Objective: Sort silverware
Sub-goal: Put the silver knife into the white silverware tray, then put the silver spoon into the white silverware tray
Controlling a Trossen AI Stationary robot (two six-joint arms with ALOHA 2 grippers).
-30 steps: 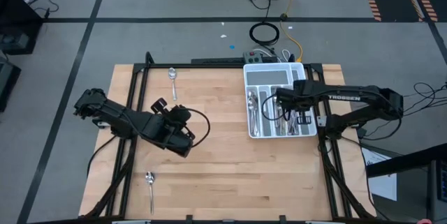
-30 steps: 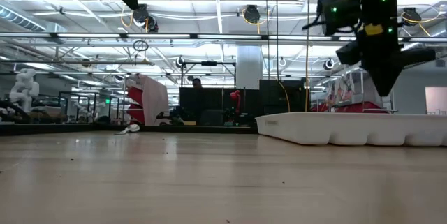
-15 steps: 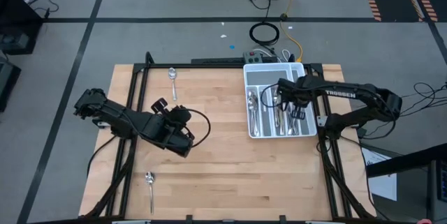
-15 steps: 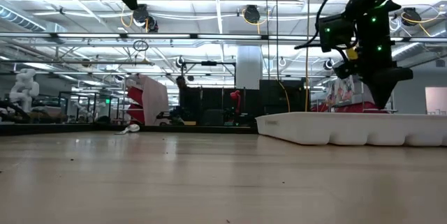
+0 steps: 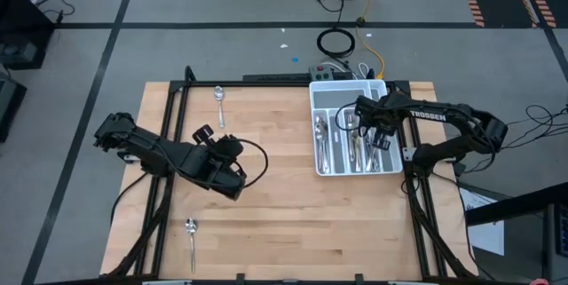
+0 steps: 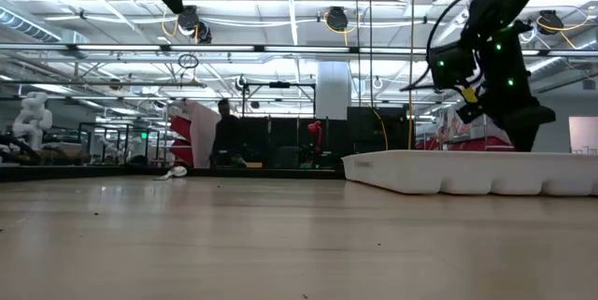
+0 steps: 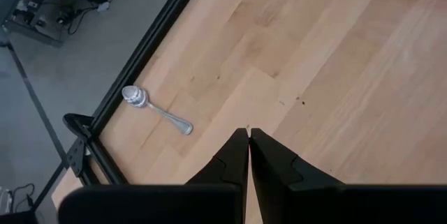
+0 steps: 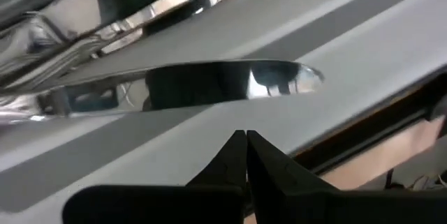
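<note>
Left gripper (image 7: 248,132) pressed together, empty; spoon (image 7: 155,109) lies upper left of frame, long axis diagonal. Right gripper (image 8: 245,135) closed, empty, over tray (image 5: 314,134), farther away.

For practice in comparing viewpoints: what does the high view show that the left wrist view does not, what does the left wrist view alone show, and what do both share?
Only the high view shows the white tray holding silverware, the right tool over it, and a spoon near the table's front edge. Only the left wrist view shows the left tool shut and empty. Both share the wooden table, and apparently the far spoon lying near its edge.
</note>
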